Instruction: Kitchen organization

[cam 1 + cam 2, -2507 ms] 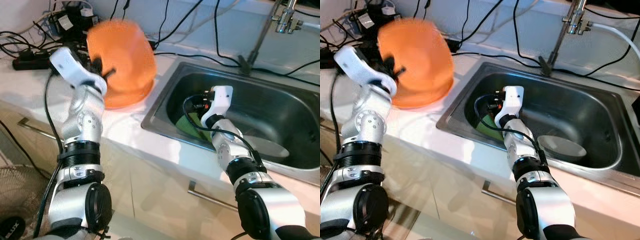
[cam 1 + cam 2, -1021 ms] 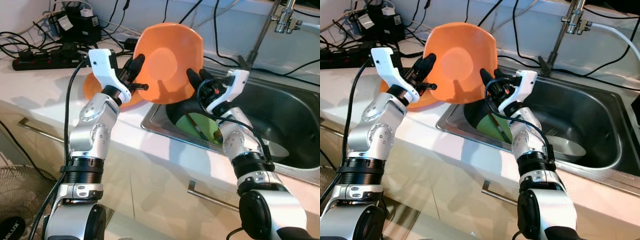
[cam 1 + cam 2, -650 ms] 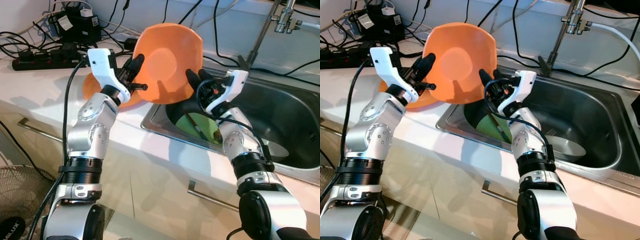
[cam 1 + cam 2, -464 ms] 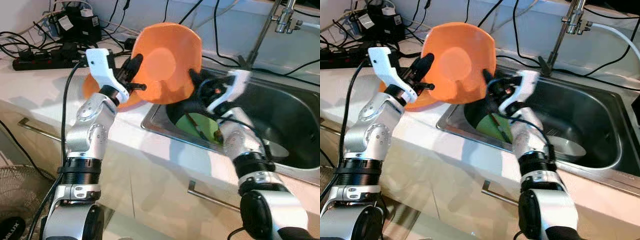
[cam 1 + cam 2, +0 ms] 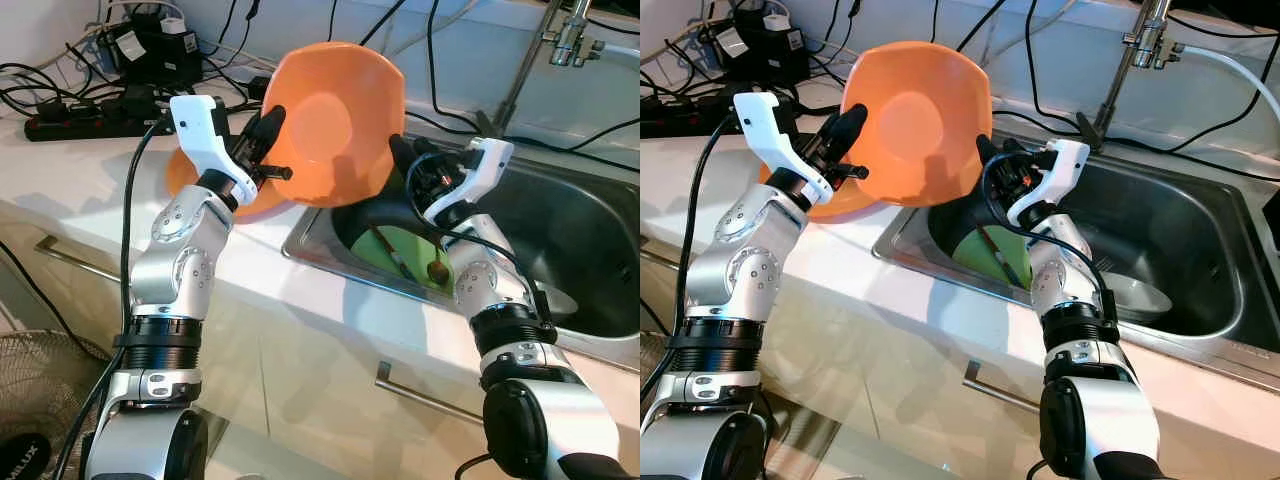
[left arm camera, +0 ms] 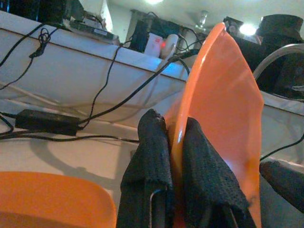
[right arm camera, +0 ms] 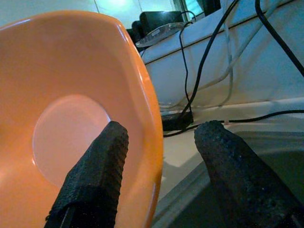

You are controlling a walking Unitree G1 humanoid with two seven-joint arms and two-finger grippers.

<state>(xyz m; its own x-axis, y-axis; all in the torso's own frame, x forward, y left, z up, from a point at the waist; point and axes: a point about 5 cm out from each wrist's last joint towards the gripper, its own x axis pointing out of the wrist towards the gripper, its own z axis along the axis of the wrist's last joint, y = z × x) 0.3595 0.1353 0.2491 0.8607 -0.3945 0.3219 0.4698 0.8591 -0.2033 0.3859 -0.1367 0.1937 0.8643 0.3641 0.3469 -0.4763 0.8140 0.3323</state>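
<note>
An orange bowl [image 5: 335, 120] is held up on edge above the sink's left corner, its hollow facing me. My left gripper [image 5: 272, 140] is shut on its left rim; the rim sits pinched between the black fingers [image 6: 152, 142]. My right gripper [image 5: 405, 155] is open at the bowl's lower right rim. One of its fingers [image 7: 95, 175] lies inside the hollow, and the other finger [image 7: 232, 171] is outside the rim, which passes between them. A second orange bowl [image 5: 185, 170] rests on the counter behind my left arm.
The steel sink [image 5: 600, 200] holds a green plate [image 5: 405, 250], a dark-handled utensil [image 5: 395, 255] and a white bowl [image 5: 560, 300]. A faucet [image 5: 570, 30] stands at the back right. A power strip and cables [image 5: 80, 110] crowd the counter's back left.
My left arm lifted the orange bowl off the counter and tipped it toward the sink. My right gripper rose from the sink, now straddling the bowl's rim.
</note>
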